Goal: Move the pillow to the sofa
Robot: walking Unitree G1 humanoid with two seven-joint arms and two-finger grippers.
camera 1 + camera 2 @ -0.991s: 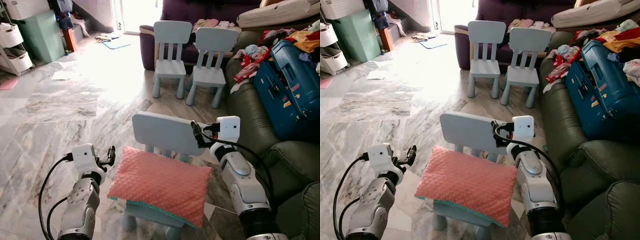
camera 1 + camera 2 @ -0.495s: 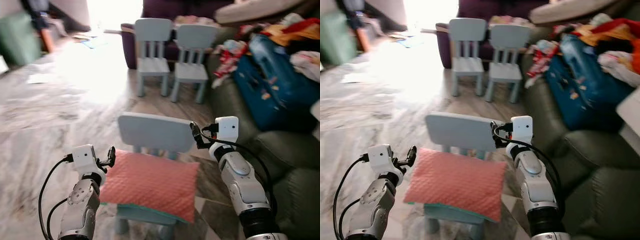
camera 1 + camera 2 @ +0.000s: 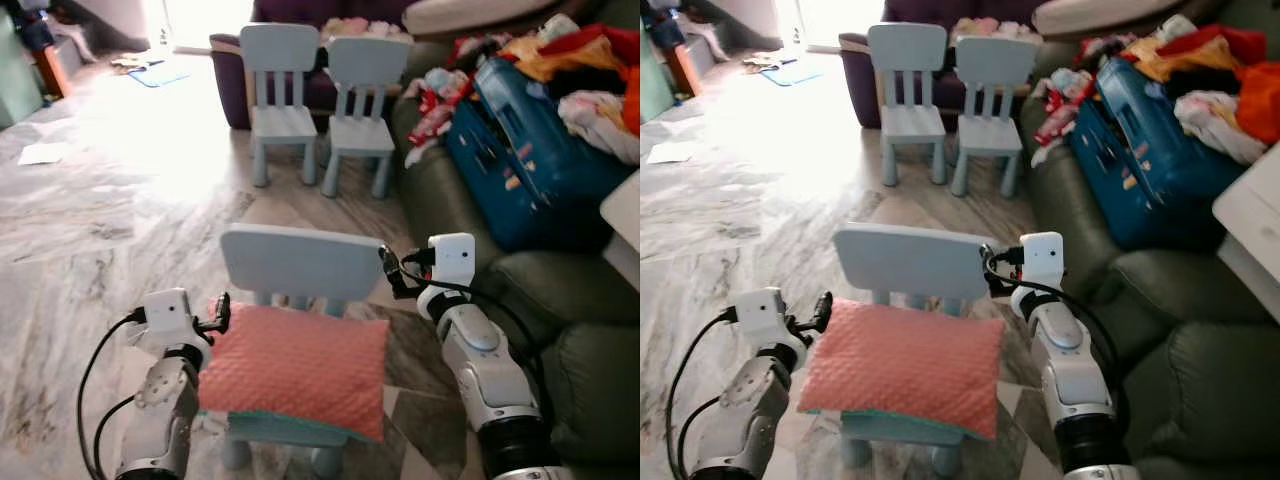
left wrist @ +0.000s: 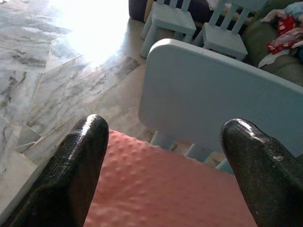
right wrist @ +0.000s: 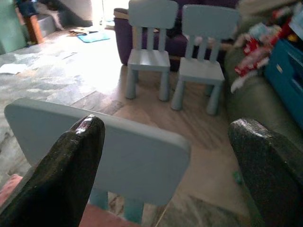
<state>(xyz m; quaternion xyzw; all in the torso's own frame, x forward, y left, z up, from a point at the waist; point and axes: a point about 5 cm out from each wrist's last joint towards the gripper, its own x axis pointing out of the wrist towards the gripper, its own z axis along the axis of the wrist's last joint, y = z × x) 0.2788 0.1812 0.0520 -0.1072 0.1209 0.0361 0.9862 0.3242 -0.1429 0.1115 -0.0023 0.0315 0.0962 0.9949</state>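
Left eye view: a pink pillow (image 3: 293, 367) lay flat on the seat of a small pale-blue chair (image 3: 300, 263), overhanging its left and right sides. The left gripper (image 3: 221, 313) was just beside the pillow's left edge; the right gripper (image 3: 390, 272) was at the right end of the chair's backrest. A dark green sofa (image 3: 520, 300) stood to the right, carrying a blue suitcase (image 3: 520, 170) and loose clothes (image 3: 590, 60). Two more pale-blue chairs (image 3: 320, 100) stood farther back on the marble floor (image 3: 100, 200).

Right eye view: same arrangement; the pillow was well apart from the sofa cushions.

Left wrist view: the left gripper's fingers (image 4: 78, 165) were spread wide, with the pillow and backrest seen between them, gripping nothing.

Right wrist view: the right gripper's fingers (image 5: 71, 170) were likewise wide apart, the backrest's top edge just beyond them.
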